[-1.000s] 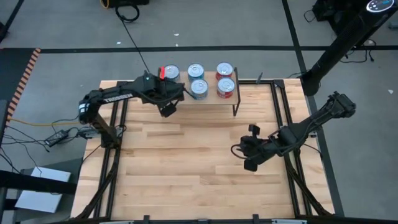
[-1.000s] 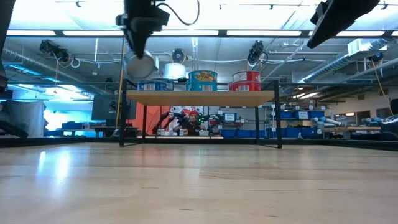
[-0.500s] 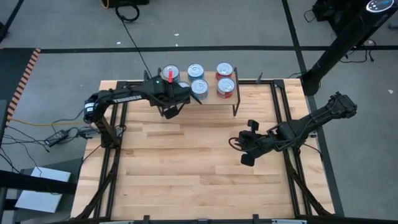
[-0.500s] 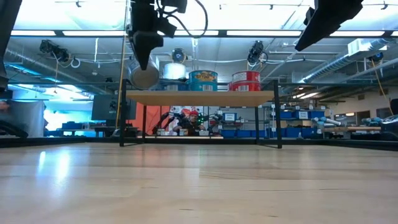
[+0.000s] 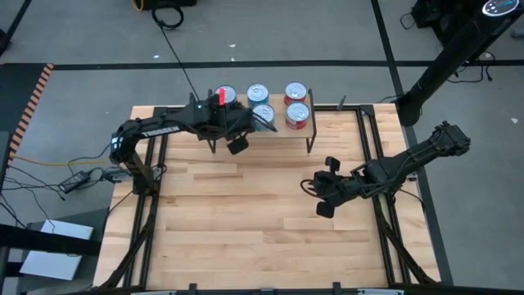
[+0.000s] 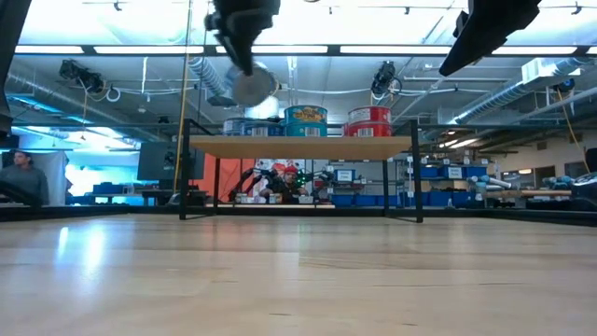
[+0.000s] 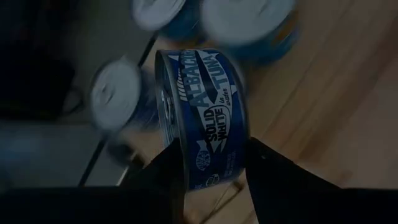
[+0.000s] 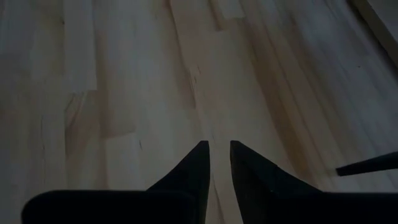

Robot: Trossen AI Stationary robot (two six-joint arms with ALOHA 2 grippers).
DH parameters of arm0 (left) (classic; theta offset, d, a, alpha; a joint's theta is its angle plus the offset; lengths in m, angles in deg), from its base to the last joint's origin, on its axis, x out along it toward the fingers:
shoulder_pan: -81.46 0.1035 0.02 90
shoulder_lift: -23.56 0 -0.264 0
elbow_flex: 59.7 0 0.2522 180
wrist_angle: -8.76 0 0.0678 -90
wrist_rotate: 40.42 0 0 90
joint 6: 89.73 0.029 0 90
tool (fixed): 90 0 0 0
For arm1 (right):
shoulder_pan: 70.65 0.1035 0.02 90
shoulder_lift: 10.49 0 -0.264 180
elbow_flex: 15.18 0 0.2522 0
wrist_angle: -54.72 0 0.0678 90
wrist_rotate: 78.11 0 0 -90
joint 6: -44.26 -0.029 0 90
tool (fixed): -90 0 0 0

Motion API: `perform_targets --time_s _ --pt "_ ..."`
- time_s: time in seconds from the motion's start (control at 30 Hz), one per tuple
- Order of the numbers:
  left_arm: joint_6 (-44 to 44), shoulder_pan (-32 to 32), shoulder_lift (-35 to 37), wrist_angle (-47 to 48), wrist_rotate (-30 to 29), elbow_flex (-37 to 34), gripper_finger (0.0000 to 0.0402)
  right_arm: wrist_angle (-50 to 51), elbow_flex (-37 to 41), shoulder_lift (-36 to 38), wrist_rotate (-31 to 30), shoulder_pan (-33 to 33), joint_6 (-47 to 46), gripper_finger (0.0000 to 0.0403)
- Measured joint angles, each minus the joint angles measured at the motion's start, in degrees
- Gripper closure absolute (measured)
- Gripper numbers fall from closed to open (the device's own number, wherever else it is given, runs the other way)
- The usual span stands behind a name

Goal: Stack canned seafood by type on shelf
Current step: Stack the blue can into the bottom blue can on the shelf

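My left pincer point(image 7: 208, 163) grips a dark-blue tuna tin point(image 7: 202, 118) by its flat ends, the tin turned on edge, raised over the left end of the shelf point(image 5: 301, 129); from above the arm hides the tin and much of the board there. In the left wrist view three silver tops sit blurred behind the held tin, and I cannot read their labels. The overhead view shows five other tins clearly on the shelf: one behind the arm point(image 5: 225, 96), two teal ones point(image 5: 259, 94) in the middle and two red ones point(image 5: 295, 92) at the right end, each pair one behind the other. At bench height the held tin point(image 6: 250, 84) hangs above the shelf's left half. My right pincer point(image 8: 215, 163) waits over bare planks on the right side of the bench point(image 5: 246, 221), its fingers nearly together, holding nothing. Beyond the bench lies a workshop with ceiling strip lights, and a person point(image 6: 22, 177) stands at far left.
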Motion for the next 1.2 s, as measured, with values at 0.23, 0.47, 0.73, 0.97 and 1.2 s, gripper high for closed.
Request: perform_targets --time_s 0.23,0.47,0.73,0.97,1.2 --pt "3.5 1.0 -3.7 -4.4 3.0 -0.7 0.0267 -0.6 0.0 0.0 -0.1 -0.5 0.8 0.0328" --pt "2.8 2.1 -5.8 -2.2 2.4 -0.5 0.0267 -0.7 0.0 0.0 0.0 -0.5 0.2 0.0328" --pt "-1.4 1.6 -5.1 6.5 4.5 1.4 0.0267 -0.5 0.0 0.0 0.0 -0.5 0.2 0.0328" --pt "-2.9 1.7 -5.2 8.2 2.1 4.2 0.0267 -1.1 0.0 0.0 -0.2 -0.6 1.3 0.0328" --pt "-1.2 1.7 -5.2 6.1 2.7 3.7 0.0267 -1.1 0.0 0.0 -0.2 -0.6 1.3 0.0328"
